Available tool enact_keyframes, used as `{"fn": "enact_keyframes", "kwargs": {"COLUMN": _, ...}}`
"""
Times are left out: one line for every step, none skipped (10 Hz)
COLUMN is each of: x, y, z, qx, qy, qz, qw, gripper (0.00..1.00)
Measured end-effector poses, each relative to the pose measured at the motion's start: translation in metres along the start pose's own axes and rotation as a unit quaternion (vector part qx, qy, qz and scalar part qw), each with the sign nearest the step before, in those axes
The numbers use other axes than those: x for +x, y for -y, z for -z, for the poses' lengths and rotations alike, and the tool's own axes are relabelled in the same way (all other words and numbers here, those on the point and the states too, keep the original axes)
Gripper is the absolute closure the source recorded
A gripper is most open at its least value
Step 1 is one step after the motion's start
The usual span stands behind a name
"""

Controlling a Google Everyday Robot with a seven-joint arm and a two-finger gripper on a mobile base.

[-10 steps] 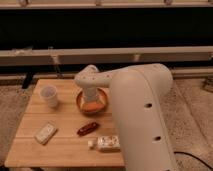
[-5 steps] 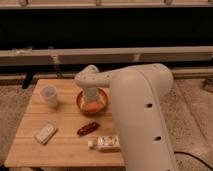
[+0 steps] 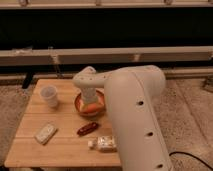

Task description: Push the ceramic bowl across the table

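The ceramic bowl (image 3: 89, 108) is round, orange and glossy with a brownish rim. It sits near the middle of the light-wood table (image 3: 35, 107), towards its right side. My white arm comes in from the lower right and bends over the bowl. My gripper (image 3: 88, 100) reaches down into or onto the bowl, and its lower part is hidden by the wrist and the bowl's rim. The right part of the bowl is hidden behind my arm.
A small white translucent cup (image 3: 49, 96) stands left of the bowl. A dark red elongated item (image 3: 88, 128) lies in front of the bowl. A pale packet (image 3: 45, 133) lies front left and a small white bottle (image 3: 104, 144) front centre. A low wall runs behind the table.
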Motion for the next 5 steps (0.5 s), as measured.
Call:
{"fn": "enact_keyframes", "kwargs": {"x": 0.002, "y": -0.003, "z": -0.002, "qx": 0.003, "qy": -0.004, "qz": 0.015, "qw": 0.9999, "gripper": 0.20}}
{"fn": "enact_keyframes", "kwargs": {"x": 0.003, "y": -0.008, "z": -0.002, "qx": 0.005, "qy": -0.007, "qz": 0.028, "qw": 0.9996, "gripper": 0.20}}
{"fn": "enact_keyframes", "kwargs": {"x": 0.004, "y": -0.014, "z": -0.002, "qx": 0.008, "qy": -0.010, "qz": 0.044, "qw": 0.9990, "gripper": 0.20}}
{"fn": "enact_keyframes", "kwargs": {"x": 0.007, "y": -0.025, "z": -0.003, "qx": 0.014, "qy": -0.015, "qz": 0.073, "qw": 0.9971, "gripper": 0.20}}
{"fn": "enact_keyframes", "kwargs": {"x": 0.009, "y": -0.033, "z": -0.004, "qx": 0.017, "qy": -0.018, "qz": 0.096, "qw": 0.9951, "gripper": 0.20}}
